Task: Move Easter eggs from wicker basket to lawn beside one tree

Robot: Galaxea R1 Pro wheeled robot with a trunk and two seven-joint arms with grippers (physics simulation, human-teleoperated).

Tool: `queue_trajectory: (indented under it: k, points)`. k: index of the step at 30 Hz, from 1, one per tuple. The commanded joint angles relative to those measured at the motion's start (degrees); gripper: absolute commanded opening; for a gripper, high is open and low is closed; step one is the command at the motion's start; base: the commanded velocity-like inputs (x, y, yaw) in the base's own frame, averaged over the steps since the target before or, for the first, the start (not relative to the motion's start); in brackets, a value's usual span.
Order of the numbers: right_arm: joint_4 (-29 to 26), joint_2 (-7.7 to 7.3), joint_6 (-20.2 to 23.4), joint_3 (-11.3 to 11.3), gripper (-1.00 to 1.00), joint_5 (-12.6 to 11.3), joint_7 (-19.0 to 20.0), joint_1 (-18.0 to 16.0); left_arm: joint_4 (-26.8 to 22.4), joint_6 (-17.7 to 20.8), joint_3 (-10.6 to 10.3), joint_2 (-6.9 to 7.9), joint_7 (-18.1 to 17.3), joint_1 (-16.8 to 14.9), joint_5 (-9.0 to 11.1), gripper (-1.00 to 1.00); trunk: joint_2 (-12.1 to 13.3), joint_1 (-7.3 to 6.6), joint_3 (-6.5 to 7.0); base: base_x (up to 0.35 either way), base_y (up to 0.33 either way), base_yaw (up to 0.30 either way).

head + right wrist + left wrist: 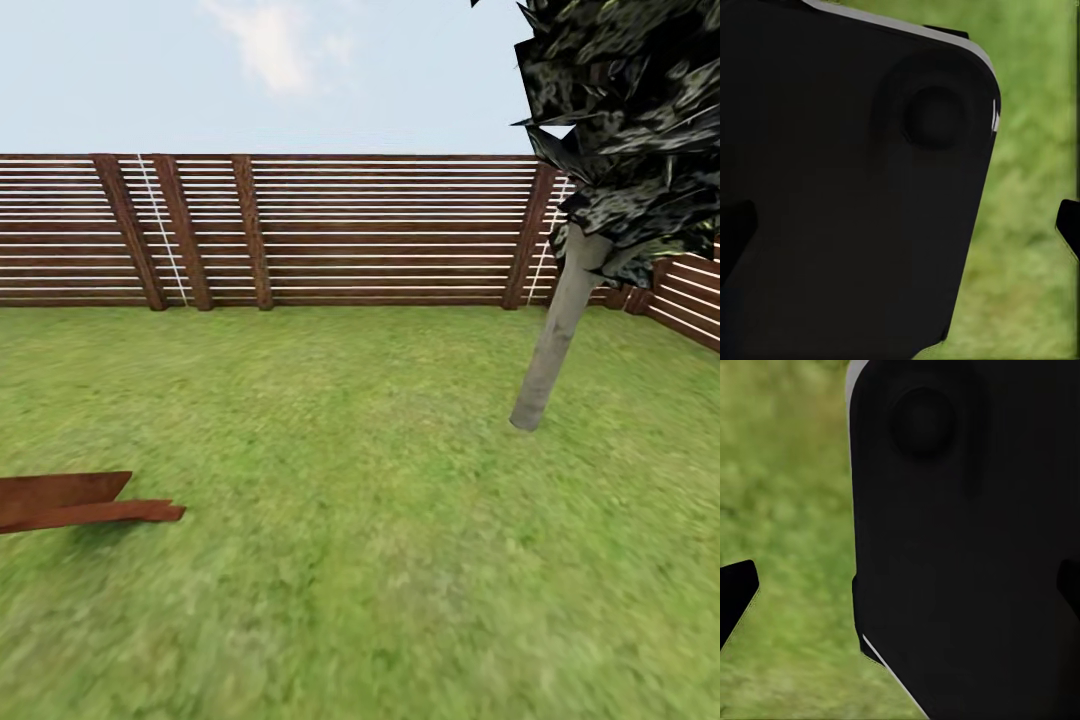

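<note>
With the tree point(545, 370) standing on the lawn point(330, 450) ahead-right by the fence point(350, 230), no basket or eggs visible and claw states untellable, driving on risks clipping the trunk or the brown plank point(70, 500).

One tree point(556, 340), one fence point(300, 230), one lawn point(350, 520).

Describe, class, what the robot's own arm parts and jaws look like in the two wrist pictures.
In both wrist views a large matt black body panel with rounded corners, a thin pale grey edge and a shallow round recess blocks much of the lawn. The right wrist view shows a matching black panel. Small black tips of the jaws poke in at the picture edges. No cables or markings show.
</note>
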Motion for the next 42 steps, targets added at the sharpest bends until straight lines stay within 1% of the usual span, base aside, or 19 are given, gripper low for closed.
queue_trajectory:
  k: [1, 42]
  points:
    - [0.0, 0.0, -0.1, 0.2, 1.0, 0.2, 0.0, 0.0, 0.0, 0.0, 0.0, 0.0, 0.0, 0.0, 0.1, 1.0, 0.0, 0.03, -0.04, 0.323, 0.0, 0.0]
    - [0.0, -0.01, -0.2, 0.2, 1.0, 0.2, 0.0, 0.0, 0.0, 0.0, 0.0, -0.03, 0.0, 0.0, 0.0, 1.0, 0.0, 0.03, -0.04, 0.322, 0.0, 0.0]
